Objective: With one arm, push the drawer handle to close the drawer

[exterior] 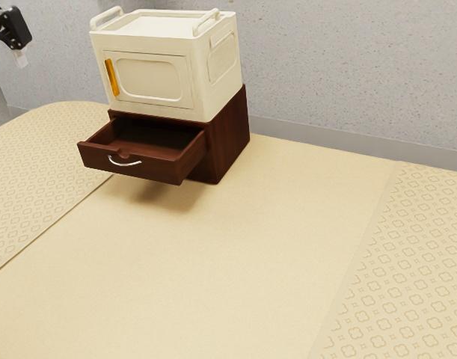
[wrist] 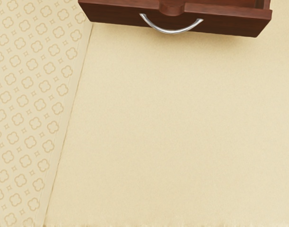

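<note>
At the upper left corner of the exterior view is my gripper (exterior: 20,58), high and well apart from the drawer; whether its fingers are parted cannot be made out. The dark brown drawer (exterior: 164,170) stands pulled out of its wooden cabinet (exterior: 232,142), with its inside visible. A curved silver handle (exterior: 125,162) is fixed to the drawer's front panel. In the wrist view the drawer front (wrist: 220,23) and the handle (wrist: 171,32) appear, with nothing touching them.
A cream box (exterior: 149,78) with side rails and an orange handle (exterior: 111,78) rests on top of the cabinet. Behind them runs a grey wall (exterior: 325,67). The table (exterior: 235,254) has a plain middle and patterned sides.
</note>
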You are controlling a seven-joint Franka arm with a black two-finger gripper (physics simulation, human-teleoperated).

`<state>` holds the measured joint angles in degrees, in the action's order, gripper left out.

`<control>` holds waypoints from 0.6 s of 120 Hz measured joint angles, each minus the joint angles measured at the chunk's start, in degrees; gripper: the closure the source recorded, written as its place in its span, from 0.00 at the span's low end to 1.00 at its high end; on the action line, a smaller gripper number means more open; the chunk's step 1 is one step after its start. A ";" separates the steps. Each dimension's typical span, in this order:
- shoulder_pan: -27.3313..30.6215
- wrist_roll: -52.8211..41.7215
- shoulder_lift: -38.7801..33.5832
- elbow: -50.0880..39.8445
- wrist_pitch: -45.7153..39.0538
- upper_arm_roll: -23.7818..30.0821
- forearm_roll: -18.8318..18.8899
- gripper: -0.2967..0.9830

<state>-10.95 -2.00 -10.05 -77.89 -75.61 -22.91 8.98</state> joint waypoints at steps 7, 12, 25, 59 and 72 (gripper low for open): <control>-0.04 -0.11 0.47 -0.08 0.60 0.10 0.03 0.23; -0.08 -0.19 0.57 -0.78 0.94 0.12 0.00 0.23; -0.45 -0.22 0.58 -5.05 1.51 0.31 -0.29 0.23; 0.35 0.57 -3.23 -27.31 -2.42 0.50 -3.37 0.38; 0.33 0.84 -3.16 -33.86 -7.06 0.50 -3.55 0.55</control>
<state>-10.62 -1.16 -13.21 -111.75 -82.67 -22.41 5.43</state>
